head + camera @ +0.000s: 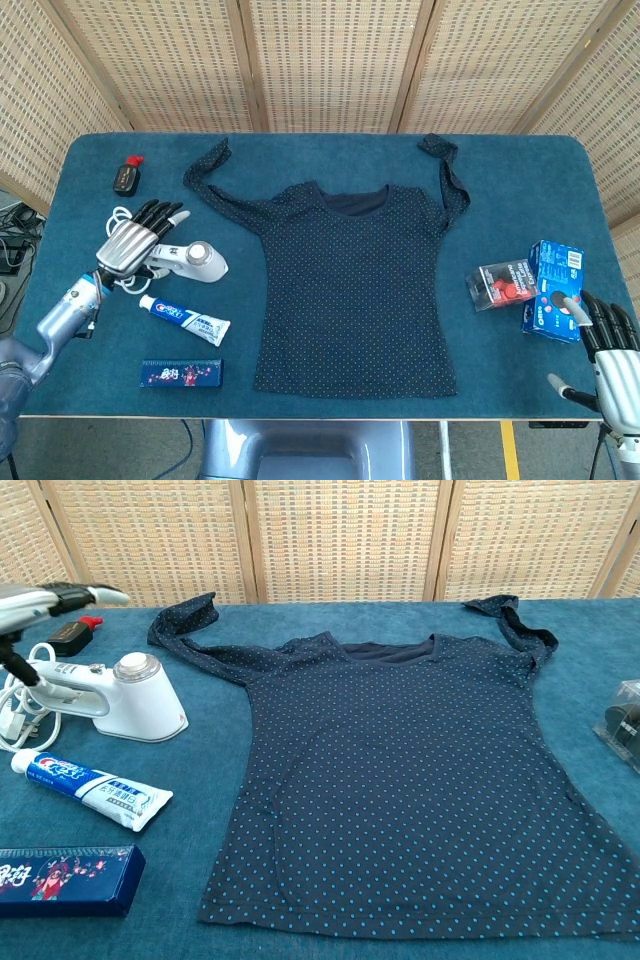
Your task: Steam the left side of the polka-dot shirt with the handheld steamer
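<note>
The left hand (133, 243) has a ribbed silver metal back and black fingers with pale tips; its forearm at 7 o'clock is smooth silver-grey with a thin blue ring and bundled wires at the wrist. The right hand (610, 347) at 4 o'clock looks alike: silver back, black fingers, light tips.

A navy shirt (352, 290) with light-blue polka dots, a white steamer (190, 259) and a teal-blue bench (330, 150).
</note>
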Tool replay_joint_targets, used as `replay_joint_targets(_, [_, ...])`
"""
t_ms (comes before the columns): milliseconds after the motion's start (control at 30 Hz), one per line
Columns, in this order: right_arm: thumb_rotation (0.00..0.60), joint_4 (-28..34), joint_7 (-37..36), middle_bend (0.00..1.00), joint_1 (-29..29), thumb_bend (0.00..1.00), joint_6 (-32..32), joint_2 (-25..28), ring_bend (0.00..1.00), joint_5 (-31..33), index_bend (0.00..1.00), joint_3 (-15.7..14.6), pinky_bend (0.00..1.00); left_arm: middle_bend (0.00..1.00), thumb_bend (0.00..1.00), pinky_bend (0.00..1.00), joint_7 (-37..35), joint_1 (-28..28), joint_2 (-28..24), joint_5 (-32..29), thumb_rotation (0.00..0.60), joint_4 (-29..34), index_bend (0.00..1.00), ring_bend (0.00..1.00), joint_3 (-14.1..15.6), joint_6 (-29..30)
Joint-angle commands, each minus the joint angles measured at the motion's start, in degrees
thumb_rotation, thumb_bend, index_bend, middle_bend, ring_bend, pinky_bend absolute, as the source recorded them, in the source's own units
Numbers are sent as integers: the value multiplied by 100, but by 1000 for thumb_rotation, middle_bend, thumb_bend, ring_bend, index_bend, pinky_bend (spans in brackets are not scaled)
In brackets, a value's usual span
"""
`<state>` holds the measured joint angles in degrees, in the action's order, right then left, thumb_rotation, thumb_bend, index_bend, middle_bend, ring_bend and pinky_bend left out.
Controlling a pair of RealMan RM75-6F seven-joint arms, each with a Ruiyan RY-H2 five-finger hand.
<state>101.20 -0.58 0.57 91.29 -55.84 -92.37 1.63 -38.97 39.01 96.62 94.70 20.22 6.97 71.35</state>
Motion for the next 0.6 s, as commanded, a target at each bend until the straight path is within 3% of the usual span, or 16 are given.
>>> replay_joint_targets(33, [600, -27, -71, 0, -13, 0, -29, 20, 0, 37, 106, 10, 0, 0, 0, 0, 409, -362, -498, -133, 600, 771, 0, 0, -176, 669])
replay_joint_targets(167, [600, -60, -145, 0, -27, 0, -46, 24, 0, 64, 107, 26, 0, 0, 0, 0, 1156, -753, -1018, -432, 600, 1973, 0, 0, -384, 993])
replay_joint_targets(433, [600, -222, -61, 0, -73, 0, -146, -70, 0, 253, 108, 96, 0, 0, 0, 0, 3513, -1829, -2234, -1400, 600, 5523, 0, 0, -579, 1433])
replay_joint_targets(600, [600, -262, -110, 0, -75, 0, -143, -77, 0, 237, 109, 93, 0, 0, 0, 0, 4421, -2277, -2462, -1543, 600, 6438, 0, 0, -526, 1857])
